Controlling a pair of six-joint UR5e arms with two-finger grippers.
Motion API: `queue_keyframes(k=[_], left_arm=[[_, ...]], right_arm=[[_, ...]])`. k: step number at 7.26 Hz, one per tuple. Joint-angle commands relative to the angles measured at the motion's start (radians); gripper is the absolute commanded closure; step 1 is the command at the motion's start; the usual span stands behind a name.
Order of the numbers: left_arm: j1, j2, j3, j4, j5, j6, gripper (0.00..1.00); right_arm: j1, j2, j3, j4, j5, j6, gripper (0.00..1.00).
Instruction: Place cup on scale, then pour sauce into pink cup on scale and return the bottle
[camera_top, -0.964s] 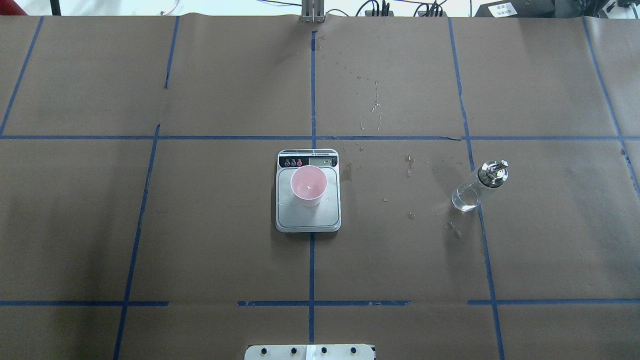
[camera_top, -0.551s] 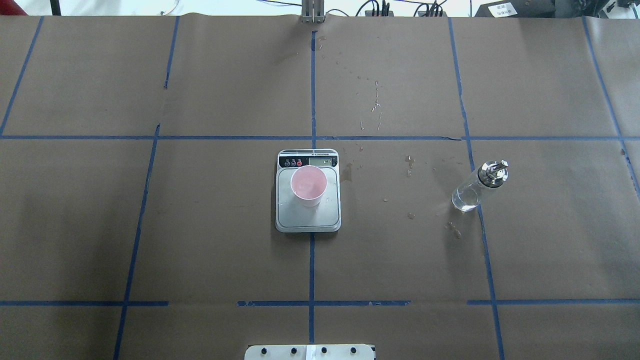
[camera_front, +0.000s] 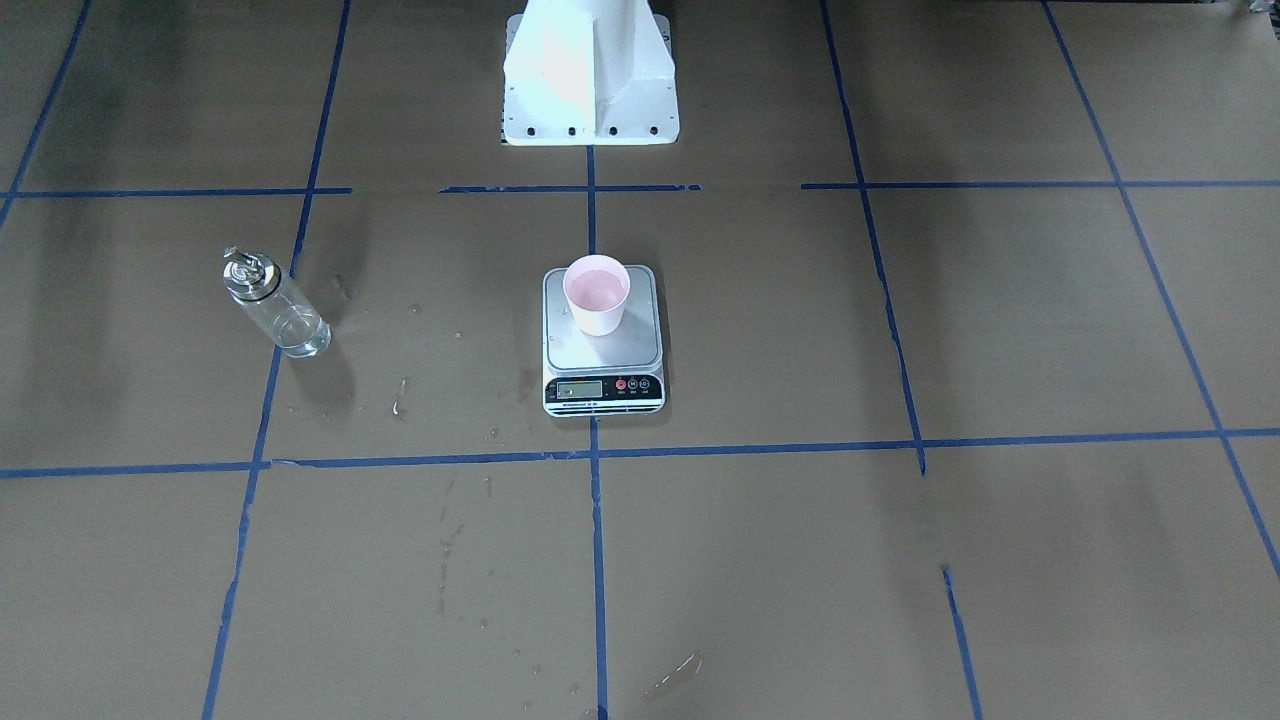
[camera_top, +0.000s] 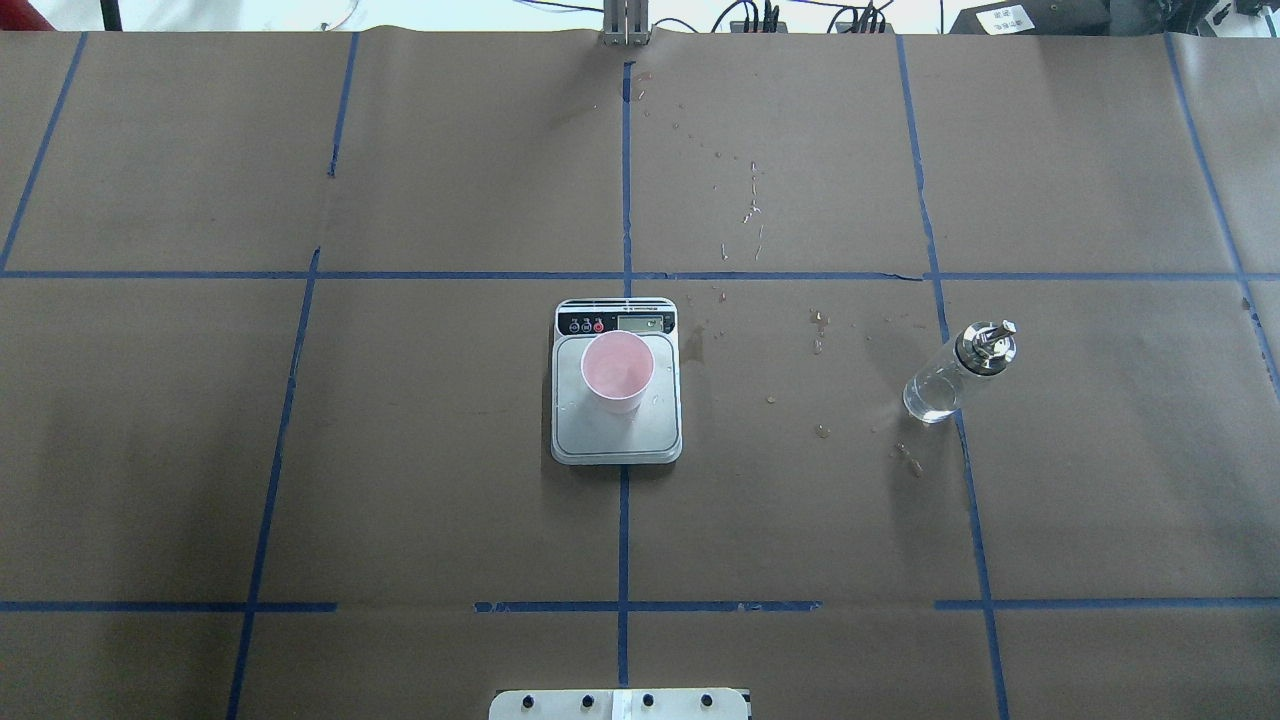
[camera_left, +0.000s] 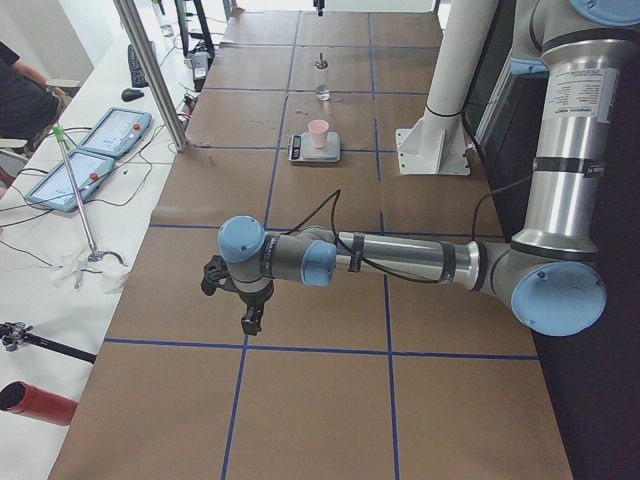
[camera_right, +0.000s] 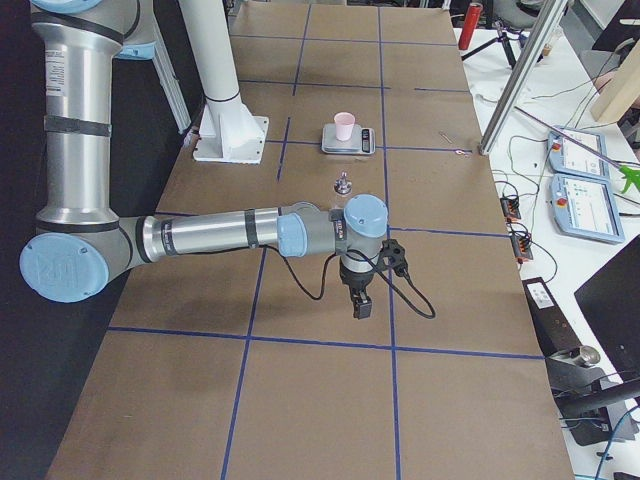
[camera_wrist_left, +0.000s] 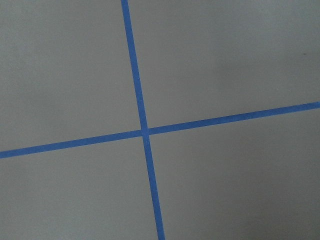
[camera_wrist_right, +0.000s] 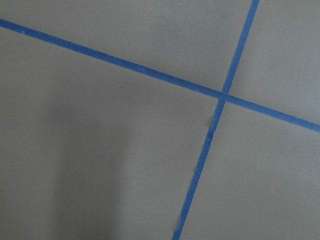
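Plainly, cup (camera_top: 617, 372) on scale (camera_top: 617, 440); cannot tell whether left end effector (camera_left: 248, 320) or right end effector (camera_right: 361, 307) gapes.

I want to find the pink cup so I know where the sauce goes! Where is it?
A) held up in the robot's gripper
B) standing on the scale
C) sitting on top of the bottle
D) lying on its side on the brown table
B: the pink cup stands upright on the silver platform of the scale, well apart from the bottle, which stands on the table.
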Motion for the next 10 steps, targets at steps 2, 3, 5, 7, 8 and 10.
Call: queue_keyframes(k=[2,3,5,7,8,10], left_arm=[[0.000,0.028,0.032,-0.014,-0.005,0.004,0.00],[0.000,0.028,0.034,-0.014,-0.008,0.004,0.00],[-0.001,0.019,0.026,-0.002,-0.005,-0.005,0.00],[-0.009,0.023,0.020,-0.001,0.007,-0.008,0.00],[-0.036,0.022,0.011,0.010,0.018,-0.008,0.00],[-0.061,0.031,0.016,0.021,0.030,0.003,0.00]], right_arm=[[0.010,0.011,-0.022,-0.071,0.005,-0.010,0.00],[0.029,0.008,-0.026,-0.071,0.003,-0.010,0.00],[0.029,0.008,-0.052,-0.068,-0.006,-0.010,0.00],[0.030,0.011,-0.060,-0.067,-0.006,-0.004,0.00],[0.030,0.011,-0.063,-0.066,-0.006,0.000,0.00],[0.059,0.011,-0.083,-0.066,-0.003,0.002,0.00]])
